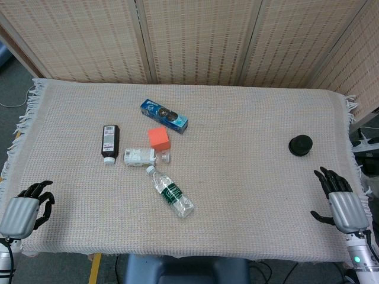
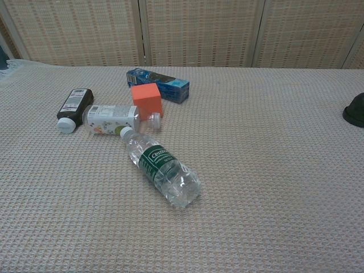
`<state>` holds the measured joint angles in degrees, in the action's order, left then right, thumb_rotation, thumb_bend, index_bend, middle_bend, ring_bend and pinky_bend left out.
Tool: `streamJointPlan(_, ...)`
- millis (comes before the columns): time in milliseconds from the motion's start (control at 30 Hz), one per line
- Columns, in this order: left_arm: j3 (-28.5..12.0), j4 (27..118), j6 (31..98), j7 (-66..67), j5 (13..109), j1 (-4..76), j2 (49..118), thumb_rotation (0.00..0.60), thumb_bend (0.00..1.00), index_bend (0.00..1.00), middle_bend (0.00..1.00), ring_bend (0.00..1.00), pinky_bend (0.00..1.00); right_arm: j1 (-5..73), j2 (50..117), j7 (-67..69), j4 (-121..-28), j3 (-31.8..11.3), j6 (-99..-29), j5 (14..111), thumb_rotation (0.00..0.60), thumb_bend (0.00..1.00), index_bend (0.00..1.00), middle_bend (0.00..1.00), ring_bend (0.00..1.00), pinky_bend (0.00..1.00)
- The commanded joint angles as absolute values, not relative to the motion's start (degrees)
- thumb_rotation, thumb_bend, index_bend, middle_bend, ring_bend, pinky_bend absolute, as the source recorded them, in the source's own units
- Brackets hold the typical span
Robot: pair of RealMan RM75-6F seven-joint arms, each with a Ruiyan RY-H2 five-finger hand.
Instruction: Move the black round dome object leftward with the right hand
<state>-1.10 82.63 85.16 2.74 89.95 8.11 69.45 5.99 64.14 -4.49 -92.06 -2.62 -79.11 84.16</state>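
The black round dome object [image 1: 300,145] sits on the woven cloth at the right side of the table; in the chest view only its left part [image 2: 355,110] shows at the right edge. My right hand [image 1: 342,204] hovers near the table's front right corner, well in front of the dome, fingers apart and holding nothing. My left hand [image 1: 25,208] hovers at the front left corner, fingers slightly curled and holding nothing. Neither hand shows in the chest view.
Left of centre lie a clear water bottle [image 1: 170,191], a small white bottle [image 1: 140,156], a dark bottle with a white cap [image 1: 110,142], an orange cube [image 1: 159,138] and a blue box [image 1: 164,116]. Wicker screens stand behind the table.
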Motion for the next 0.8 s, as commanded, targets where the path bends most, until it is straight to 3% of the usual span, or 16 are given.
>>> streamJointPlan(33,-1.08,82.72,85.23,2.81,89.93,8.06,69.39,0.6,0.6,0.57,0.23,0.25,0.46,5.91,64.95,-5.38,-91.4,-2.94,-79.74,83.93,0.6,0.05,0.0,0.0,0.0,0.11)
streamJointPlan(333,-0.88,83.36,86.08,2.63,90.41,7.65,68.91,0.6,0.6,0.57,0.24,0.25,0.46,5.79,68.25,-6.39,-88.52,-4.37,-81.64,82.7,0.6,0.05,0.0,0.0,0.0,0.11)
streamJointPlan(533,-1.2,83.06,85.56,1.28,89.67,7.8,68.78,0.6,0.6,0.57,0.24,0.26,0.46,8.13,72.41,-9.49,-82.66,-8.5,-81.21,78.65,0.6,0.05,0.0,0.0,0.0,0.09)
streamJointPlan(800,-1.16,83.55,86.34,0.11,90.14,7.54,68.32,0.6,0.6,0.58,0.25,0.26,0.46,14.33,75.95,0.25,-75.81,-15.05,-70.72,70.32,0.6,0.05,0.0,0.0,0.0,0.09)
